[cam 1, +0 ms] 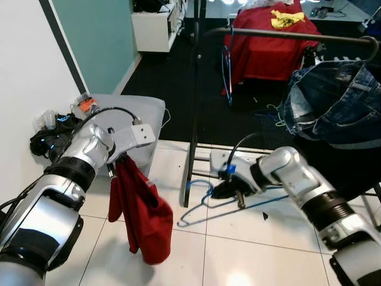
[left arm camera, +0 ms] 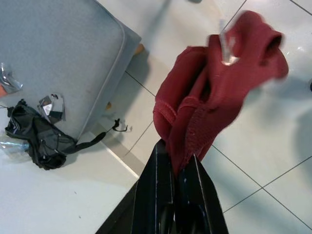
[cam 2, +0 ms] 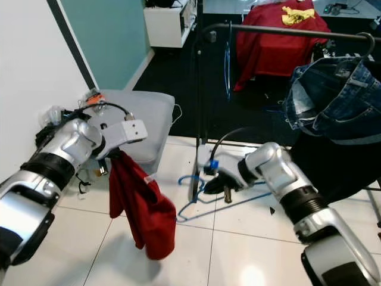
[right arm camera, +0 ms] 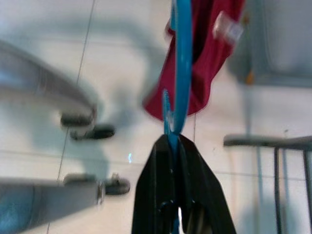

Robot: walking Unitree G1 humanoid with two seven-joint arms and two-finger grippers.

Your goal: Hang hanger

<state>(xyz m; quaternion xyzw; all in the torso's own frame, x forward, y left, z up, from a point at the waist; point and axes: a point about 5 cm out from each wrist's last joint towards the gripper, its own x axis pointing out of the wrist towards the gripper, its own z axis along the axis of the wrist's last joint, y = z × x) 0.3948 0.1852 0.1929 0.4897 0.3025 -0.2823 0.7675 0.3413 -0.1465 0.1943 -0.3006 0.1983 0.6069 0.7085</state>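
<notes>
Above the tiles, one red garment (cam 1: 141, 217), one blue hanger (cam 1: 205, 205), each gripped.

Garment (cam 1: 140, 211) left of hanger (cam 1: 205, 205).

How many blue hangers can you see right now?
2: one blue hanger held low by the right claw, another blue hanger on the rail. Clothes may hide more.
</notes>
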